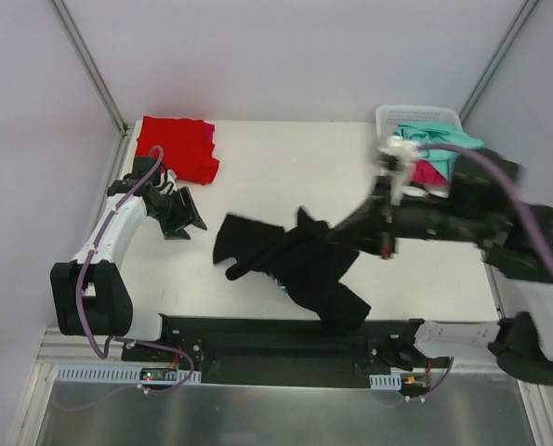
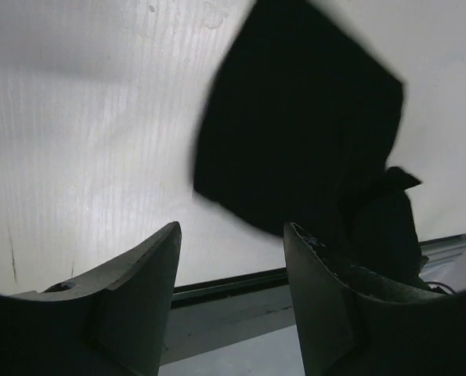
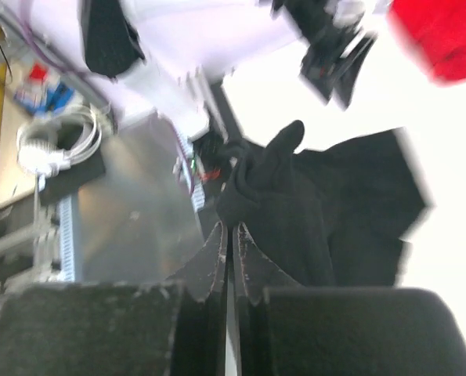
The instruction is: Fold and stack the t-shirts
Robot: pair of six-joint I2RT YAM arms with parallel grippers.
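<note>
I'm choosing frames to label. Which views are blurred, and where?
Top view: table and left arm sharp, right arm smeared by motion. Right wrist view: blurred throughout, red shirt and black shirt soft-edged. Left wrist view: black shirt's edge slightly soft, left end effector in shadow.

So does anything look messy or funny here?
Yes, the black shirt is a mess. It hangs crumpled and twisted over the middle of the table, not folded flat like the red shirt in the far left corner. The right pincer is shut on a bunched-up bit of it.
</note>
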